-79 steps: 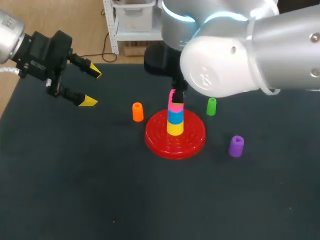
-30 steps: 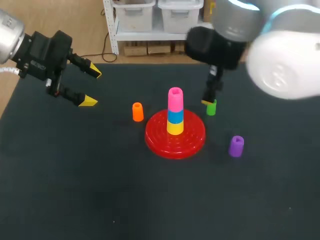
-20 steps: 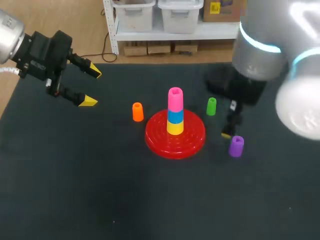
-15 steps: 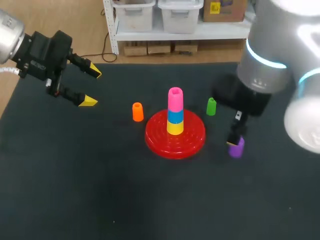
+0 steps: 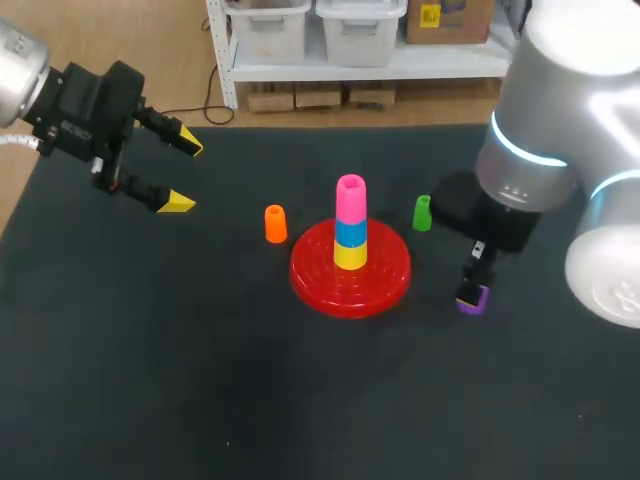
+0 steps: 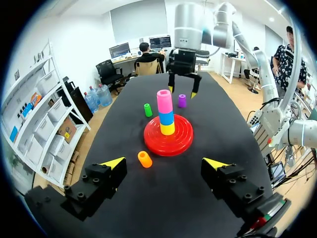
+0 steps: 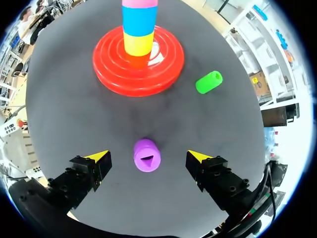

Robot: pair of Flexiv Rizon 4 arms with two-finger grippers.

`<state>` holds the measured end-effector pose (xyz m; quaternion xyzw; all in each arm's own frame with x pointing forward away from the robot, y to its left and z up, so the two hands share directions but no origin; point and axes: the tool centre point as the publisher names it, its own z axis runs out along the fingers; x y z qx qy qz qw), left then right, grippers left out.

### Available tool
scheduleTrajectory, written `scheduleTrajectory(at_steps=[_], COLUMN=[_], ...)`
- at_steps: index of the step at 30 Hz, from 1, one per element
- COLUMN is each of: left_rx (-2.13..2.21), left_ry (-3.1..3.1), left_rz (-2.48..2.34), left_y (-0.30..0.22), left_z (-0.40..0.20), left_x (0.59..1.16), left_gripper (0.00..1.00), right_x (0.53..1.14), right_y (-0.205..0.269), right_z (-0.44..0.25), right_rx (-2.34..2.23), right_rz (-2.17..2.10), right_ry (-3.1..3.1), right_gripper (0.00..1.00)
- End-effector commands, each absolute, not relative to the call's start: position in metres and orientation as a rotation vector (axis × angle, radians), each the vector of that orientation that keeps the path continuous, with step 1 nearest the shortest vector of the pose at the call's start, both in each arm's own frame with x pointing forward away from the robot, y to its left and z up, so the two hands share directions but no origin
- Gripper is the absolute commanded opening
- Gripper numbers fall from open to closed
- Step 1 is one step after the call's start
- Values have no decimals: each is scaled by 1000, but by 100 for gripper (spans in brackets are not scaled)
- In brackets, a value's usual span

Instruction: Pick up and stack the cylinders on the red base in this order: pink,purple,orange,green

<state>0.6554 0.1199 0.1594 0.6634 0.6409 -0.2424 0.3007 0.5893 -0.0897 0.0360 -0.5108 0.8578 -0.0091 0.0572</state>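
On the red base stands a stack of a yellow, a blue and a pink cylinder. The purple cylinder stands on the table right of the base. My right gripper hangs open right above it, fingers on either side, not touching. The green cylinder and the orange cylinder stand beside the base. My left gripper is open and empty at the far left.
The black table has free room in front of the base and on the left. The big right arm rises over the table's right side.
My right arm has left the pink cylinder on the stack, swung right past the green cylinder and come down over the purple one. The left arm has kept still.
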Motion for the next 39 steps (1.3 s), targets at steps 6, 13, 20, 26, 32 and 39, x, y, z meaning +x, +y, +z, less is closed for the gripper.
scheduleTrajectory(at_steps=[6,13,20,26,32,39], left_rx=[1762,1762,1762,1762,1762,1762], left_ry=[1697,1697,1697,1697,1697,1697], left_rz=[-645,-645,-645,-645,-645,-645], left_y=[121,121,121,121,121,121], left_z=[159,159,159,159,159,159], left_x=[656,656,656,656,656,656], left_gripper=[100,100,100,100,100,100], right_x=[596,597,598,598,597,596], right_y=[-89,-90,-91,-91,-91,-91], right_z=[27,25,20,17,15,14], right_rx=[-1553,-1541,-1548,-1556,-1567,-1570], right_rz=[-37,-40,-40,-42,-36,-26], right_ry=[2635,2647,2658,2666,2675,2681], right_gripper=[100,100,100,24,0,0])
